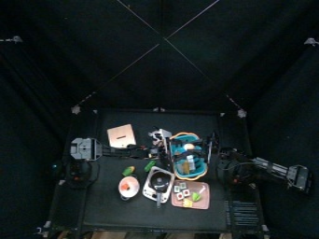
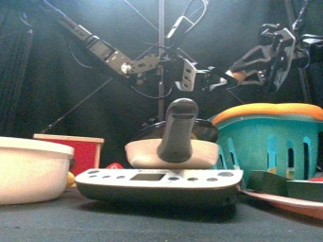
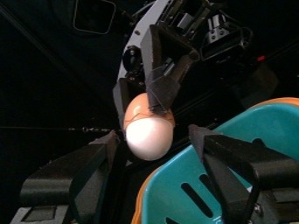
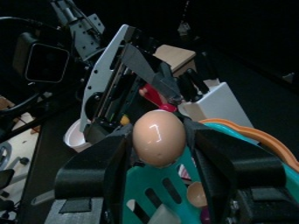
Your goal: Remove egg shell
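Observation:
A pale egg (image 4: 158, 138) is held in the air, and my right gripper (image 4: 160, 131) is shut on it from both sides. In the left wrist view the same egg (image 3: 149, 137) shows an orange-brown patch at its far end, where the right gripper's taped fingers (image 3: 160, 83) clamp it. My left gripper (image 3: 152, 140) stands wide open, one jaw on either side of the egg and neither touching it. Both arms meet high above the teal basket (image 1: 189, 157). A loose piece of shell lies in the basket.
The teal basket with an orange rim (image 2: 271, 142) stands at the right. In front are a pan on a toy hob (image 2: 158, 181), a white bowl (image 2: 32, 170) and a red box (image 2: 78, 149). A wooden block (image 1: 121, 133) lies at the back left.

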You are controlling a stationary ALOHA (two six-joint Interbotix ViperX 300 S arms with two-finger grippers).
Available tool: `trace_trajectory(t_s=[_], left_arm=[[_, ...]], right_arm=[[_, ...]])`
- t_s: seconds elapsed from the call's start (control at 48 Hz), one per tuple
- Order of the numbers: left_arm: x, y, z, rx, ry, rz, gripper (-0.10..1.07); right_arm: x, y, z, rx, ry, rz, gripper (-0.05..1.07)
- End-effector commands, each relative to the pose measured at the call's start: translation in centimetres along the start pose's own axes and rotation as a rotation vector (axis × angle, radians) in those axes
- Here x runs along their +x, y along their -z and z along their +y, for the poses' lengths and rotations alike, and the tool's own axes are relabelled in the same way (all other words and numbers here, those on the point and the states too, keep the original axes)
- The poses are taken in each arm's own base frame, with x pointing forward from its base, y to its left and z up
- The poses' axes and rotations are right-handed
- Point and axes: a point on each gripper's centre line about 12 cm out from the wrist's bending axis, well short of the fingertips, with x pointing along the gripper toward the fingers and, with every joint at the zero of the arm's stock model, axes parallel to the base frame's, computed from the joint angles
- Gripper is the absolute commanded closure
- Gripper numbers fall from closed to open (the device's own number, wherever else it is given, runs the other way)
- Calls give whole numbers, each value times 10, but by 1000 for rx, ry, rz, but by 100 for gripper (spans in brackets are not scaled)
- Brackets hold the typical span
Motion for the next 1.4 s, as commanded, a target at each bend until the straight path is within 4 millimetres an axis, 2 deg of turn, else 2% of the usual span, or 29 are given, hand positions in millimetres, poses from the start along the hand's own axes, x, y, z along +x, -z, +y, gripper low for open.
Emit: trace_trajectory(t_s=[0.0,0.25,0.604,0.896,1.375], left_arm=[[4,-11,11,-4,-39,-29,1],[3,-8,7,2,-30,-23,13],[4,-9,6,6,-29,-27,16],[4,-10,8,3,-33,-30,28],[-10,-3,7,-13,-47,-13,29]], right_arm=[[1,-5,2,-2,-7,-14,44],[1,-5,2,-2,-7,-14,44],[1,-5,2,-2,-7,-12,44],[1,-4,1,-1,-6,-11,44],[-1,-4,2,-1,-6,-13,44]])
